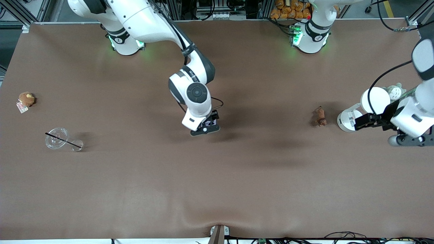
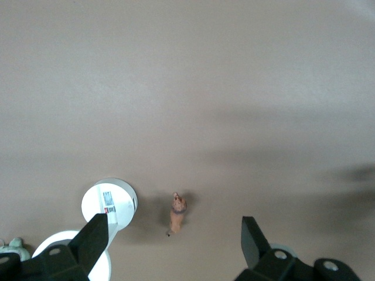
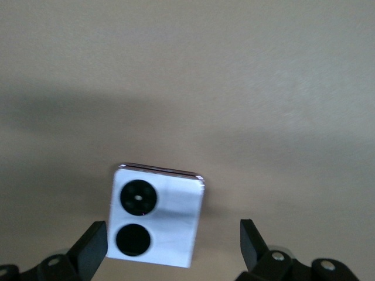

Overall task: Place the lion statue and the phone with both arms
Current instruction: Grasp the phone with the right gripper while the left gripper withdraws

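Note:
The lion statue [image 1: 320, 117] lies on the brown table toward the left arm's end; it also shows in the left wrist view [image 2: 177, 212]. My left gripper [image 1: 413, 139] hangs open and empty over the table beside the statue [image 2: 173, 228]. The phone [image 3: 155, 225] lies flat on the table near the middle, its two black camera circles up. My right gripper [image 3: 171, 235] is open just above it, one finger on each side, not touching. In the front view the right gripper [image 1: 205, 130] hides most of the phone [image 1: 210, 122].
A white object with two round ends [image 1: 374, 100] [image 2: 110, 202] and a grey-white plush [image 1: 395, 91] sit by the left gripper. A round brown plush with a tag [image 1: 26, 99] and a clear cup with a black straw [image 1: 57, 138] lie toward the right arm's end.

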`<state>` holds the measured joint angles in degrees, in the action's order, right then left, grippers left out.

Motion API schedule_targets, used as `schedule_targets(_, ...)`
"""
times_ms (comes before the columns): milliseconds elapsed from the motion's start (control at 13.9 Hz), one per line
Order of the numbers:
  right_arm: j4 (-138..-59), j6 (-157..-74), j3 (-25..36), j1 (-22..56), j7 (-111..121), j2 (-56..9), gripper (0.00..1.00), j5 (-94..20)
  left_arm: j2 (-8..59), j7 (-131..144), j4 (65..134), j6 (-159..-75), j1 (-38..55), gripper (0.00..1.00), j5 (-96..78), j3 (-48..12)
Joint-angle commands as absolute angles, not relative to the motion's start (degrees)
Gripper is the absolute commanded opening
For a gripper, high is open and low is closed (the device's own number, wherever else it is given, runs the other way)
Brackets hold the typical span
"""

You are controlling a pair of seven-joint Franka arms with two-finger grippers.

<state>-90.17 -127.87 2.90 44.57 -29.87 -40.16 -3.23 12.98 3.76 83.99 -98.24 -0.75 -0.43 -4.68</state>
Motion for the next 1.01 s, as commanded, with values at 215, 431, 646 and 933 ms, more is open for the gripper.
schedule_targets(215, -89.74, -130.34, 3.43, 46.23, -37.62, -42.71, 1.00, -3.69, 4.15, 3.96, 84.28, -89.41, -1.05, 1.00, -1.49, -4.83)
schedule_targets(431, -89.65, -130.69, 3.43, 46.23, -38.32, -43.85, 1.00, -3.69, -4.19, 4.04, 93.03, -89.64, -0.70, 1.00, -3.51, -4.92)
schedule_targets(646, -89.65, -131.92, 3.43, 46.49, -39.90, -44.82, 1.00, -3.69, -6.07, 3.16, 96.95, -92.72, -1.06, 1.00, -3.52, -4.57)
schedule_targets(933, -89.65, -132.63, 3.34, 46.76, -40.52, -45.35, 1.00, -3.78, -1.85, 1.24, 87.38, -90.36, -1.41, 1.00, -2.99, -2.74)
